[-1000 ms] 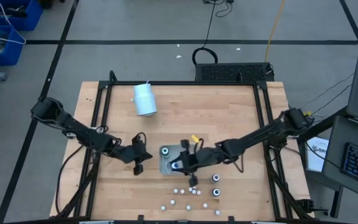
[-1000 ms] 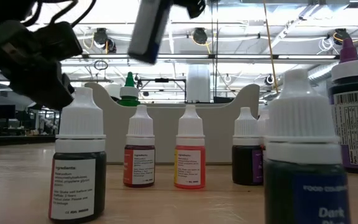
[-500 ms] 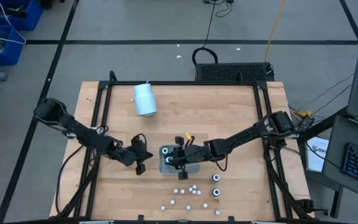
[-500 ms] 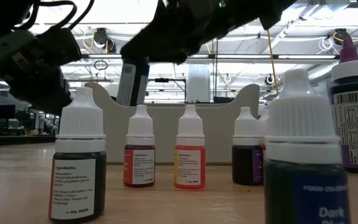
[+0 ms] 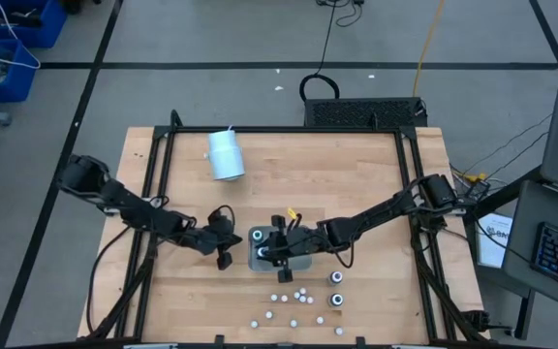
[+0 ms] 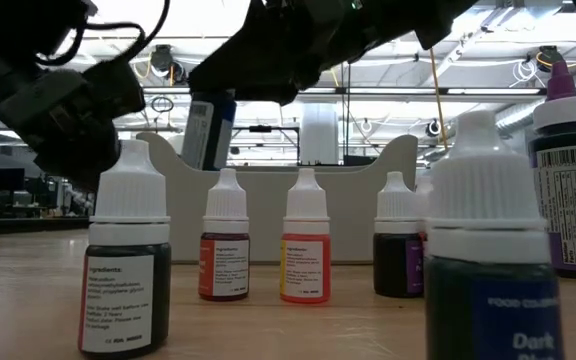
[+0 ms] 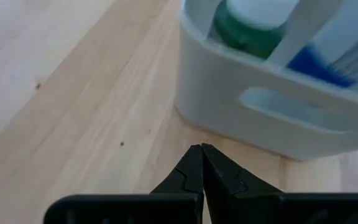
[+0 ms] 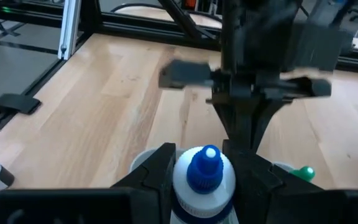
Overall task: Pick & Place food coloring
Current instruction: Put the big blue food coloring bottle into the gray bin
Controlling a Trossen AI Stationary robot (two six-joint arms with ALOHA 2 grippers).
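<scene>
My right gripper (image 5: 277,249) hovers over the grey tray (image 5: 256,258) and is shut on a food coloring bottle (image 8: 202,169) with a blue nozzle. In the low view this bottle (image 6: 208,130) hangs near the tray's wall (image 6: 298,195). A green-capped bottle (image 7: 247,25) stands inside the tray. My left gripper (image 5: 224,258) is shut and stays low over the wood just left of the tray (image 7: 272,106), touching nothing. More food coloring bottles (image 5: 296,299) stand on the table near the front edge, right of the tray. My right gripper pinches the bottle's body just below the shoulder (image 8: 180,180) between its two fingers (image 8: 157,171), one on each side. The fingers come from the table's right, slanting a little down. The bottle is lifted clear, nearly upright with its nozzle up and its lower end (image 6: 206,150) hanging free.
A large white cylinder (image 5: 225,155) lies at the far left of the table. Dark round bottles (image 5: 337,278) and small white-capped ones (image 6: 226,250) stand close to the low camera. Black frame rails (image 5: 163,155) run along the table's edges.
My right gripper has gone toward the table's left and down with the bottle, ending over the tray, and has then kept nearly still. The bottle stands lower and steadier than before. My left gripper has edged toward the tray, staying shut.
</scene>
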